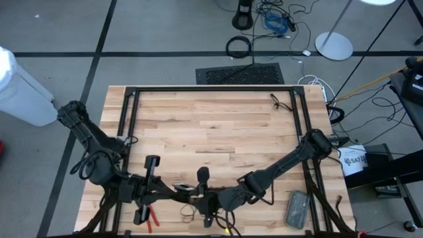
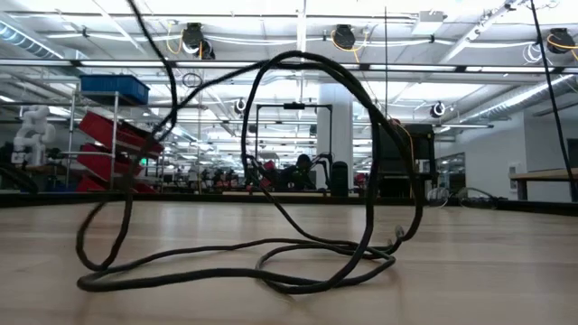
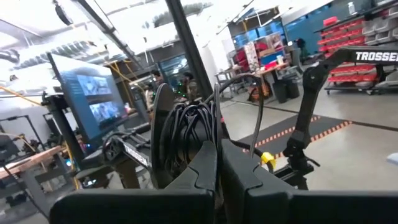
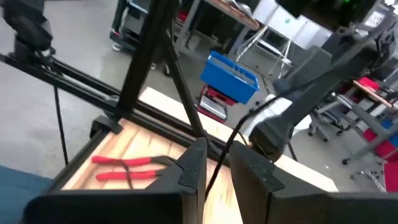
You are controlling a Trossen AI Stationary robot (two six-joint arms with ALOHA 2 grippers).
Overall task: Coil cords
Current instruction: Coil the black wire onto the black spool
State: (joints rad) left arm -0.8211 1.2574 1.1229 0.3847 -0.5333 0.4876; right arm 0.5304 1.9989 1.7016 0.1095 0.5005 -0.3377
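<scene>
Winding mid-coil, I'd judge: left gripper point(image 3: 217, 163) is clamped on a bundle of cord point(image 3: 189, 127) loops, held up off the table point(image 1: 211, 125) at its near edge. Right gripper point(image 4: 216, 163) sits just beside it, fingers part open around a single strand running up between them. Next move likely needs another wrap laid onto the bundle without losing tension. Pliers point(image 4: 127, 167) lie on the wood nearby.
</scene>
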